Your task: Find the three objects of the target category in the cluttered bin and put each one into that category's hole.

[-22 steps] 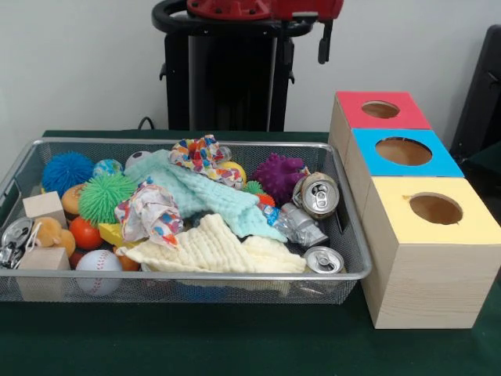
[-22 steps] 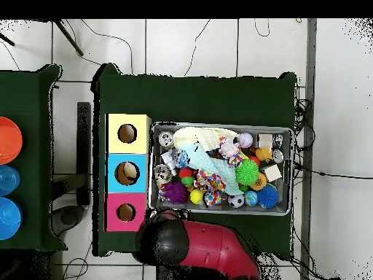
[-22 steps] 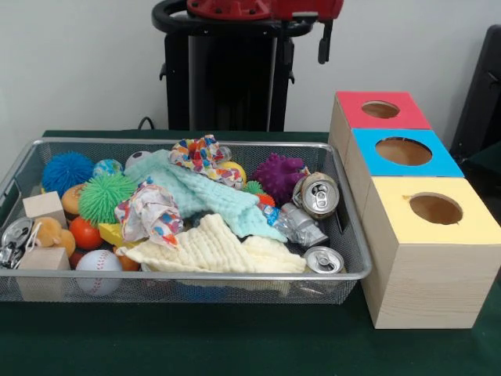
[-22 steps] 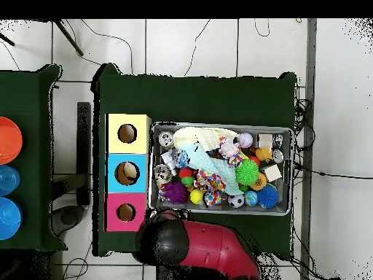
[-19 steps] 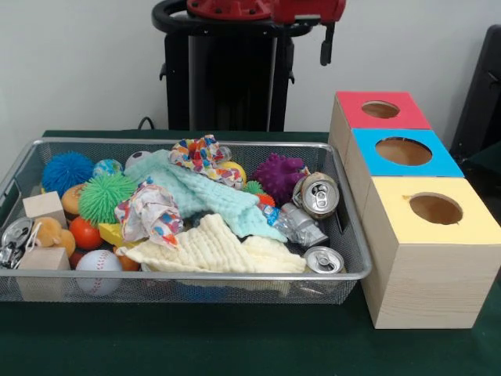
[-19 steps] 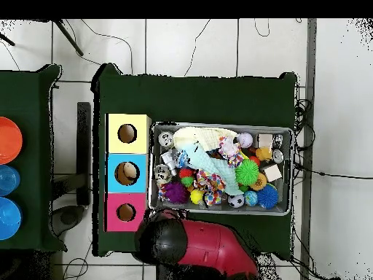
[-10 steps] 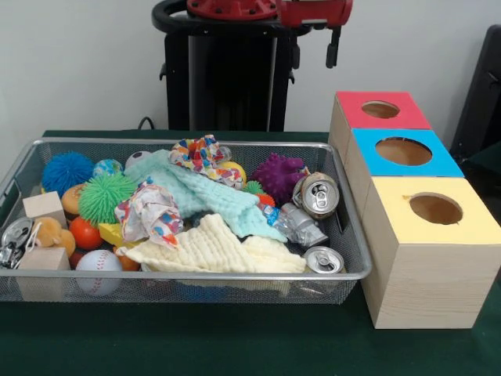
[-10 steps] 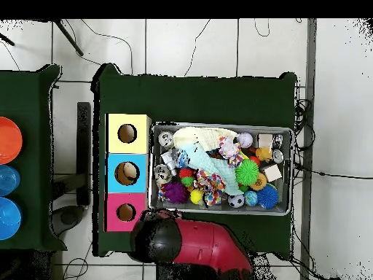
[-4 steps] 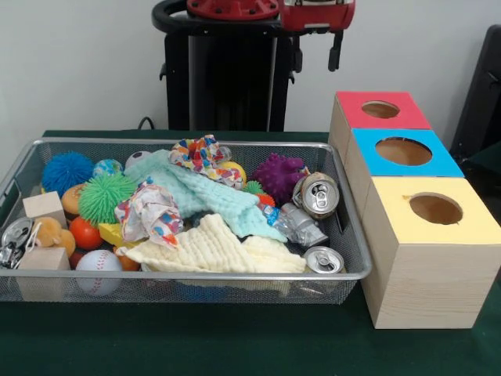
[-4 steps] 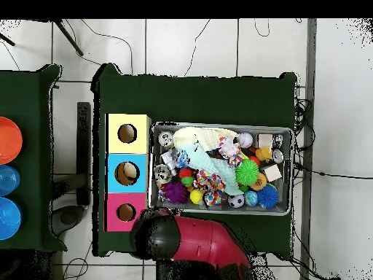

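Cans, 3 of them, sit at the right end of the wire bin (image 9: 348,235). An upright can (image 9: 323,260) stands in the near right corner with its top facing up. A second can (image 9: 316,195), farther back against the right wall, is tipped so its top faces the camera. Between them lies a crushed can (image 9: 300,225), its long axis running from far left to near right. Cloths, spiky balls, a baseball and wooden blocks fill the rest.

Right of the bin stand 3 boxes in a row: yellow box (image 9: 429,207) nearest, blue box (image 9: 402,151), then red box (image 9: 380,110), each with 1 round hole.

The gripper (image 9: 336,51) hangs high, far beyond the bin; it is wide open.
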Tool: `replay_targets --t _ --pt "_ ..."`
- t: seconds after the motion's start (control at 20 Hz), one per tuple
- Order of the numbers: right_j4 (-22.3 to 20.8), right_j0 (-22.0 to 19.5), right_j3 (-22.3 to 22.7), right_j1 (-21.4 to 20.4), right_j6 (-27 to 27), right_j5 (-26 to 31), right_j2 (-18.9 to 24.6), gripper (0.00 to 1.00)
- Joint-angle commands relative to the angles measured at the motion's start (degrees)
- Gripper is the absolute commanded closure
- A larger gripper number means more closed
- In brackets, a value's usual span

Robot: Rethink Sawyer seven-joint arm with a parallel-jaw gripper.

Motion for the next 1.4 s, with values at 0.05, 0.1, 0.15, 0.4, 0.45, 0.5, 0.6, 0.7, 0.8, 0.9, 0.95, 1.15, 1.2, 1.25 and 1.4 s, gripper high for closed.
replay_targets --t 0.05,0.1,0.15,0.4,0.45,0.5,0.6,0.7,0.8,0.9,0.95,1.15,1.2,1.25,1.4 --pt "-3.3 -3.4 -6.5 8.1 0.2 2.5 3.7 0.0" --pt "-3.4 -3.8 -7.0 8.8 -0.1 2.2 3.9 0.0" --pt "-3.4 -3.9 -7.2 8.5 -0.2 3.0 3.9 0.0" --pt "-3.6 -3.9 -9.9 8.1 -0.1 8.2 4.0 0.0" --pt "-3.5 -3.6 -10.2 7.9 0.2 8.9 3.9 0.0" --pt "-3.5 -3.3 -10.6 7.7 0.5 9.6 3.8 0.0" --pt "-2.8 -3.0 -10.6 7.0 1.5 11.6 3.6 0.0" --pt "-2.4 -2.6 -10.1 5.8 2.0 13.0 3.5 0.0" --pt "-2.2 -2.3 -10.1 5.2 2.5 14.1 3.4 0.0" --pt "-2.3 -1.6 -10.6 4.7 3.2 15.3 3.1 0.0" --pt "-2.4 -1.2 -10.9 4.5 3.6 16.2 2.8 0.0" --pt "-2.5 -0.8 -13.2 6.6 4.4 17.1 2.8 0.0" --pt "-2.5 -0.8 -13.6 7.2 4.4 16.9 2.8 0.0" --pt "-2.6 -0.8 -14.5 8.1 4.5 17.0 2.7 0.0" --pt "-2.2 -0.7 -15.3 9.6 5.3 16.8 2.4 0.0"
